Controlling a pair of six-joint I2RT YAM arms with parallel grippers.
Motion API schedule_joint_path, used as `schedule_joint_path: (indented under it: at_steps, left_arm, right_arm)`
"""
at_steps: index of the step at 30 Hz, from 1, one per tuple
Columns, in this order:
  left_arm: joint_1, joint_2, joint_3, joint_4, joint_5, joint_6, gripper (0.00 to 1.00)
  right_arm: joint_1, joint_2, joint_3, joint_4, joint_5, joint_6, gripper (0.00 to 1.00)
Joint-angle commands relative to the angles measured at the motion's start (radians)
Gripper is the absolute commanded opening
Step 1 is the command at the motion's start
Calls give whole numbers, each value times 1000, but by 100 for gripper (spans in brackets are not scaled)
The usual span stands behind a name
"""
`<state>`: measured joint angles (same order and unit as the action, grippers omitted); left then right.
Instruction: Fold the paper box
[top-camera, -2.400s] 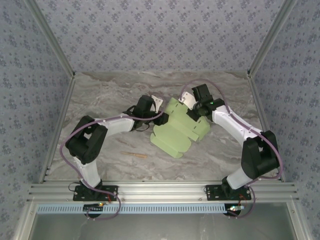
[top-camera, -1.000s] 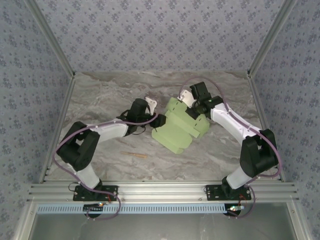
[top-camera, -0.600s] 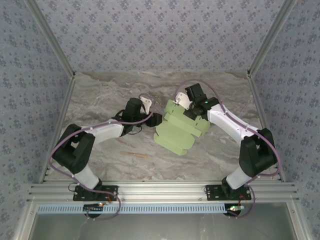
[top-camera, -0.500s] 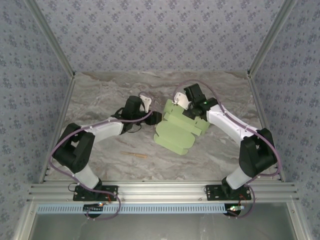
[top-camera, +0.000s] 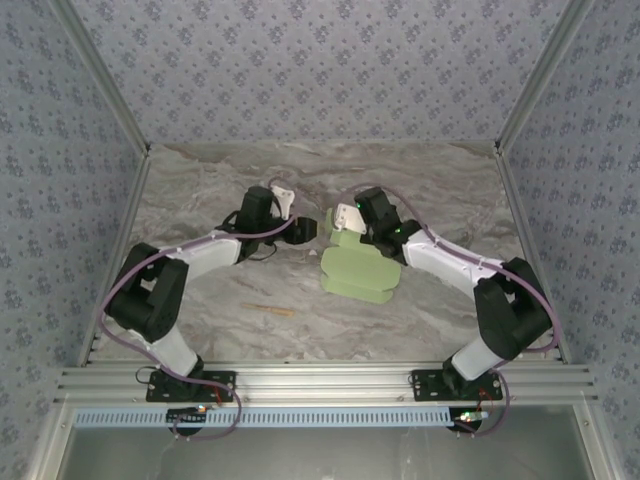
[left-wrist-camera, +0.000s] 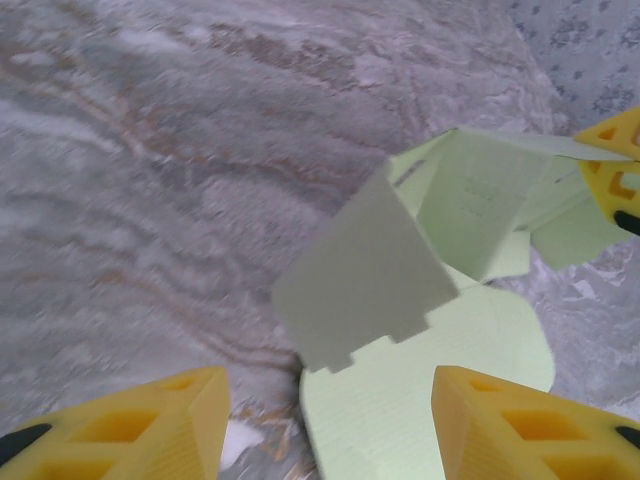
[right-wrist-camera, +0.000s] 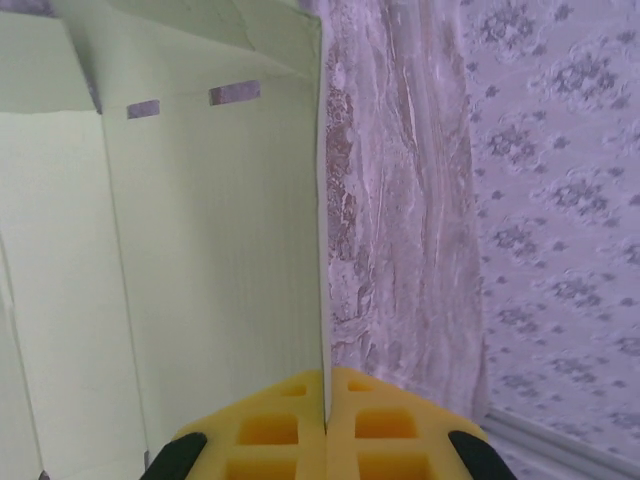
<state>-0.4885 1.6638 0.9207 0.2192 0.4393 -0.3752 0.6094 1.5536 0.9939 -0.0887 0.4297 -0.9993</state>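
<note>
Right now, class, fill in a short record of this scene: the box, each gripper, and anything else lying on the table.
paper box: pale green card, partly folded, some panels raised, on the marble table
right gripper: shut on one edge of the box
left gripper: open, facing the box from its left side, holding nothing
other item: thin tan stick, lying flat nearer the arm bases, apart from the box
</note>
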Motion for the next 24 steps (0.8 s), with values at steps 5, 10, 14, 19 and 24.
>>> schedule_joint_path:
  at_steps: [5,10,14,19,24]
  left_arm:
    - [64,-33,-32,32,-28,-65,55]
    - [66,33,16,-26,-66,-47,53]
    - [68,65,52,-62,-113,-12,52]
    - [67,125,134,-134,-87,81,50]
    - [67,167,146,-97,-29,186,49]
  right_arm:
    - [46,-3,-128,427,53,-286,2]
    - [54,32,-180,589,35,-407,2]
    - [50,64,-218,717,9,-473,3]
    - [27,101,-242,792,-40,-510,4]
    - [-9,116,-260,810,-119,-518,4]
